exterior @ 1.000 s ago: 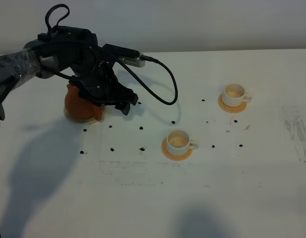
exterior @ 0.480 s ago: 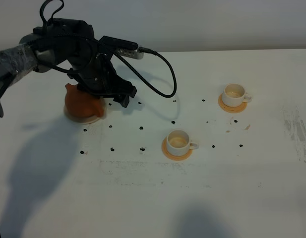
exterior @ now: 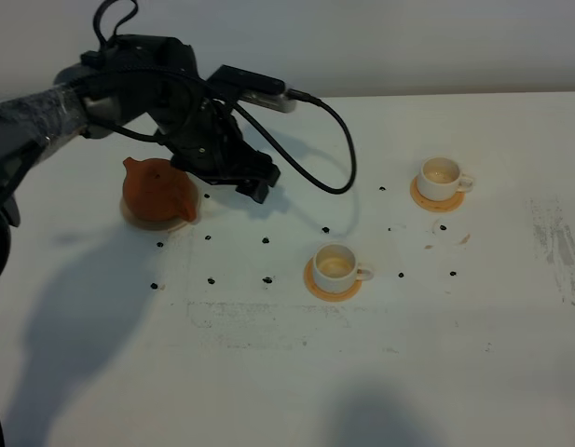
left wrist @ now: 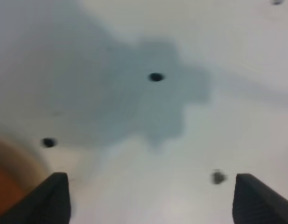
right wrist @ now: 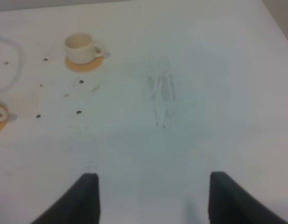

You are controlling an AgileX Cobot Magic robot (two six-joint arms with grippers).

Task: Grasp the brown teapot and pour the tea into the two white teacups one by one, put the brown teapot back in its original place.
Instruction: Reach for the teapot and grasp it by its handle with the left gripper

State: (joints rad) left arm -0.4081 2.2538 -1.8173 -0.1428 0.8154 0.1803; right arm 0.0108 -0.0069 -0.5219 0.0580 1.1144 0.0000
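Exterior high: brown teapot (exterior: 157, 191) sits on its cream plate (exterior: 138, 223) at 9 o'clock on the bench (exterior: 268, 391). The left gripper (exterior: 259, 189) hangs just off the pot's 3 o'clock, jaws wide and empty. The near cup (exterior: 335, 265) is at centre and the far cup (exterior: 441, 174) at 2 o'clock, both on coasters (exterior: 316, 285). Risks, my read: a sweep toward 9 could clip the pot off the plate, and the slack cable (exterior: 349, 144) could drag over a cup on a reach toward 3. Left wrist: jaws wide with only bare bench and black dots (left wrist: 156, 77) between them. An orange sliver of pot beside one fingertip shows thin clearance, which the arm hides from above. Right wrist: right gripper (right wrist: 155, 198) has jaws wide and empty, well apart from both cups. The high view doesn't show this arm. Cup fill: cannot tell.
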